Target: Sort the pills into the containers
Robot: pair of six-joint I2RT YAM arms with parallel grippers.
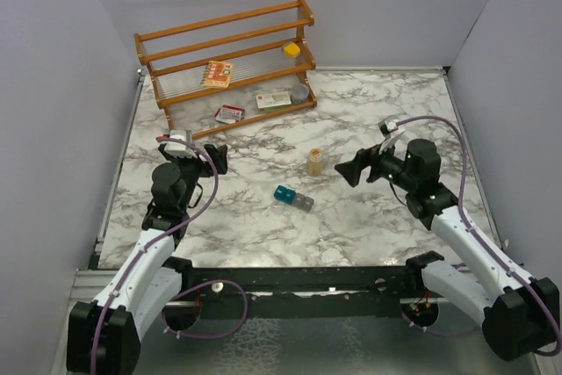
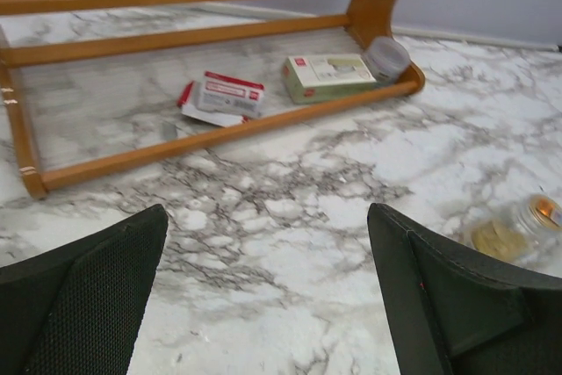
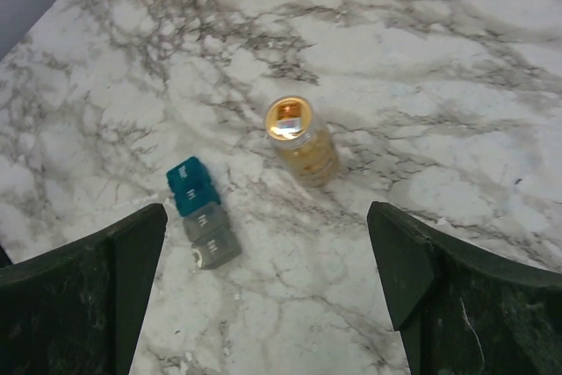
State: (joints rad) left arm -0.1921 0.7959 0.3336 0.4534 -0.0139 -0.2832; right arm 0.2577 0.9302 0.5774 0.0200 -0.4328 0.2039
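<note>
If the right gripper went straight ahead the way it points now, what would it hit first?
Most likely the small yellowish jar, which sits almost centred between its fingers. The container strip lies off to the side.

Table (image 1: 378,217): marble-look top, smooth, slight sheen. Rack (image 1: 230,34): wood, varnished. Box (image 2: 327,76) in rack: printed card. Containers (image 3: 201,212): plastic, teal part opaque, grey parts transl. Jar (image 3: 302,142): clear, glossy. Left gripper (image 2: 268,212) pads (image 2: 88,305): matt blk, fine-grained texture. Right gripper (image 3: 268,212) fingers (image 3: 465,296): matt, scuffed.

A white marble-veined table (image 1: 263,234) sits enclosed by plain grey walls (image 1: 53,85), with a wooden rack (image 1: 230,63) at the back.
</note>
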